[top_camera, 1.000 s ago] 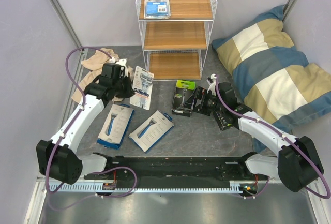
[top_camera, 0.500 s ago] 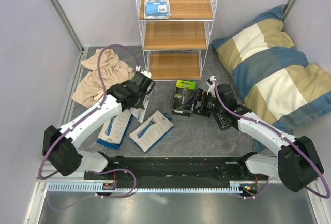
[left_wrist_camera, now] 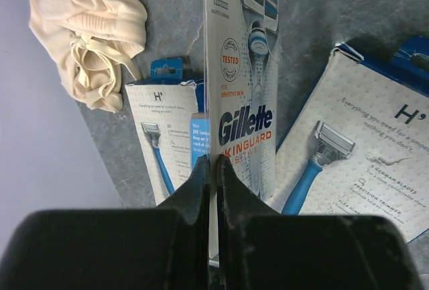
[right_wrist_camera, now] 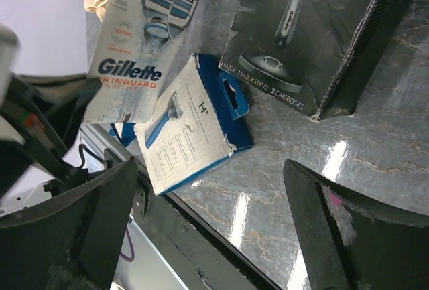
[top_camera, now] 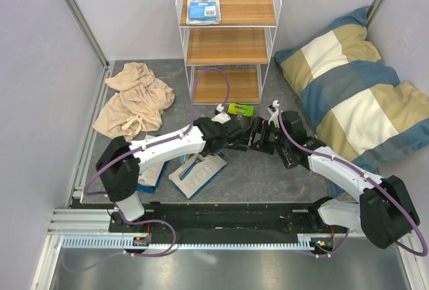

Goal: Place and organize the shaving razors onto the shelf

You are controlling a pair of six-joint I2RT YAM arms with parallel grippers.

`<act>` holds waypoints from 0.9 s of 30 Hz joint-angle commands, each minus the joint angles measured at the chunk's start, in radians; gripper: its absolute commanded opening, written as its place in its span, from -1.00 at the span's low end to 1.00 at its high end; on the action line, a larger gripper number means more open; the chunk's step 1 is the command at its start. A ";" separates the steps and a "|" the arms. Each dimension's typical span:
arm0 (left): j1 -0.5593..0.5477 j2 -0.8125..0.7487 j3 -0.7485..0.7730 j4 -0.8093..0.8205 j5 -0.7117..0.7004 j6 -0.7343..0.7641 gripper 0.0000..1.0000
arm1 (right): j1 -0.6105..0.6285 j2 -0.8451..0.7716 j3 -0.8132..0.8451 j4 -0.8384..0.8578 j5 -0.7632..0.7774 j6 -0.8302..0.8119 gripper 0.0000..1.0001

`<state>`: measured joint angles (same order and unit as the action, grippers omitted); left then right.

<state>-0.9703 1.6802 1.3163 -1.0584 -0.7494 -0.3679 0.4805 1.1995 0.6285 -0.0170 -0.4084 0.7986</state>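
L gripper (left_wrist_camera: pixel 214 159) clamped on Gillette card (left_wrist_camera: pixel 244 69), mid-frame in top view, above the loose packs (left_wrist_camera: pixel 365 149). R gripper (top_camera: pixel 263 134) jaws wide apart, empty, by black box (right_wrist_camera: pixel 301 35). Step looks like carry to mid-floor. Next: open L jaws, release card by loose packs.

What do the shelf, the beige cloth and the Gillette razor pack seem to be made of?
Shelf: white-coated wire frame, matte wood-look boards with grain. Cloth: soft fabric, by its rumpled folds. Razor pack: printed card, probably under clear plastic.
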 commanded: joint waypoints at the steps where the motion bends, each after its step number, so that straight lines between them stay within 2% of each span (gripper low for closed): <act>1: -0.087 0.074 0.084 -0.106 -0.054 -0.172 -0.96 | 0.004 -0.015 -0.010 0.026 0.010 -0.010 0.96; 8: -0.189 0.124 0.170 -0.146 0.024 -0.215 -0.95 | 0.003 -0.017 -0.026 0.025 0.013 -0.012 0.96; 11: -0.208 0.136 0.187 -0.147 0.056 -0.224 -0.69 | 0.003 -0.018 -0.027 0.023 0.014 -0.015 0.96; 13: -0.211 0.138 0.187 -0.147 0.068 -0.232 -0.37 | 0.004 -0.018 -0.029 0.020 0.016 -0.018 0.96; 15: -0.212 0.124 0.187 -0.143 0.068 -0.230 -0.17 | 0.004 -0.023 -0.032 0.019 0.019 -0.018 0.96; 22: -0.231 0.085 0.195 -0.080 0.125 -0.175 -0.04 | 0.003 -0.026 -0.036 -0.008 0.029 -0.027 0.96; 27: -0.231 0.055 0.187 -0.057 0.102 -0.155 0.28 | 0.003 -0.034 -0.033 -0.018 0.037 -0.033 0.96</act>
<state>-1.1954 1.8023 1.4765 -1.1606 -0.6399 -0.5339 0.4805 1.1934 0.5957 -0.0345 -0.3897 0.7876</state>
